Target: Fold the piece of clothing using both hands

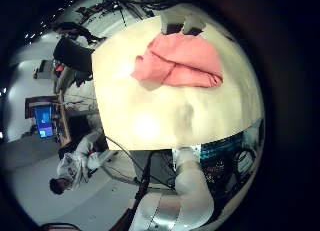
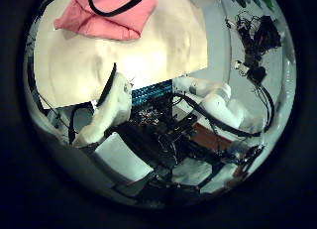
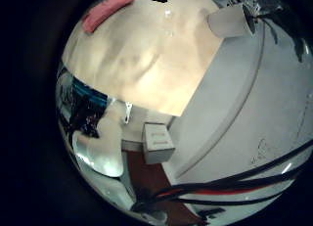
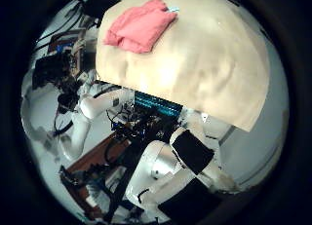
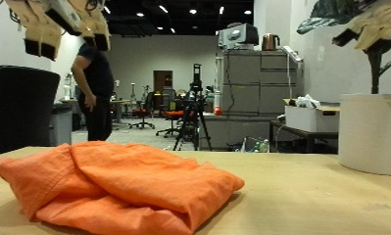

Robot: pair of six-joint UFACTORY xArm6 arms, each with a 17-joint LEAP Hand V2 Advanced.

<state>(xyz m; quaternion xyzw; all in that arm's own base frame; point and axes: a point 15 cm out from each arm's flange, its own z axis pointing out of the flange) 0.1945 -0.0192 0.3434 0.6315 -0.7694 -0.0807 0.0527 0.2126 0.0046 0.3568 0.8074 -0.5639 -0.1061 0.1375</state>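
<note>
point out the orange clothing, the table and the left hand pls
orange clothing (image 5: 123, 186), outside view, on the top folded layer, mid-heap.
table (image 5: 325, 201), outside view, on bare tabletop beside the clothing.
left hand (image 5: 58, 22), outside view, on its body, raised well above the table.

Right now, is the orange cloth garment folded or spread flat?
Folded, roughly: the orange cloth garment lies bunched in overlapping layers on the tan table, neither robot hand touching it.
</note>
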